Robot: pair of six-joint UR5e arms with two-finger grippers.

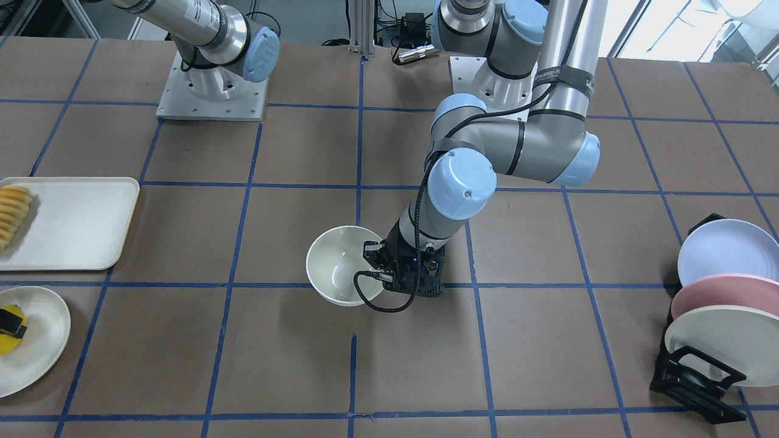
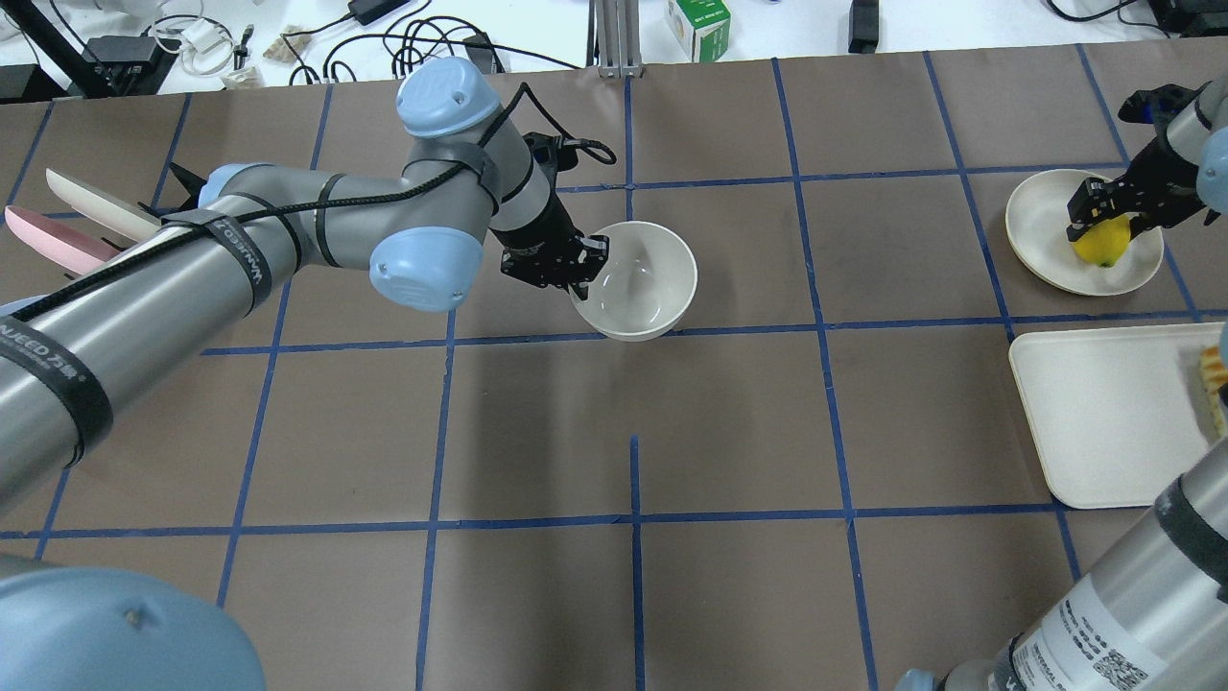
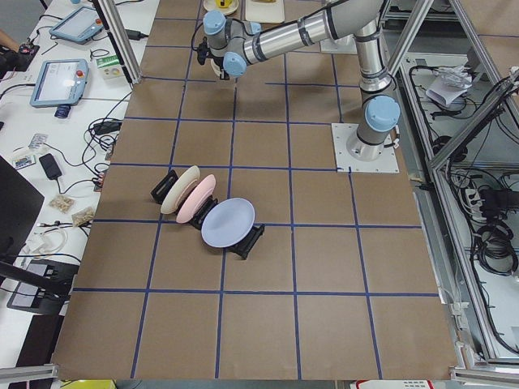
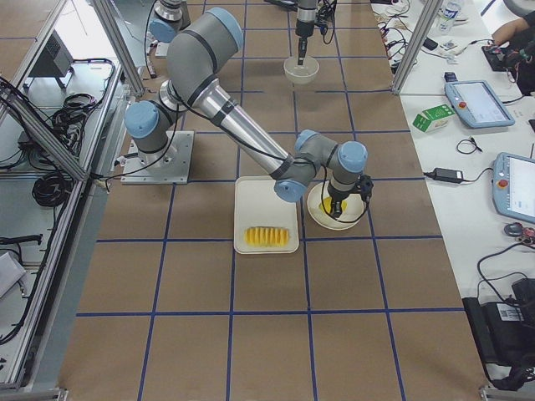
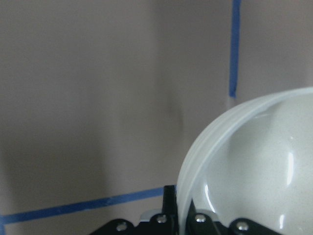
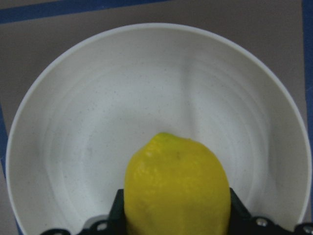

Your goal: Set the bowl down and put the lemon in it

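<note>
Bowl [image 2: 638, 278] is right at my left gripper [image 2: 583, 278], open side up. Its near rim runs between the two fingers: left wrist view shows one finger inside the wall, one outside. Jaws narrow, pinched on that rim. The bowl's base hangs off the table [image 2: 633, 576].

Lemon [image 2: 1101, 245] is between the fingers of my right gripper [image 2: 1108, 223], pointed end away from the wrist camera. Black fingers touch both its sides, so that hand is closed on the lemon. It is low over the flat plate [image 2: 1036, 226] under the hand; lifted or resting, can't tell.

Tray [image 2: 1094, 422] lies just beside that plate, on the robot's side of the right gripper, with sliced food [image 1: 12, 216] at its outer end. Rack [image 1: 694, 377] with three upright plates stands well apart from the left gripper, out past that arm's elbow.

The two grippers are well apart.
</note>
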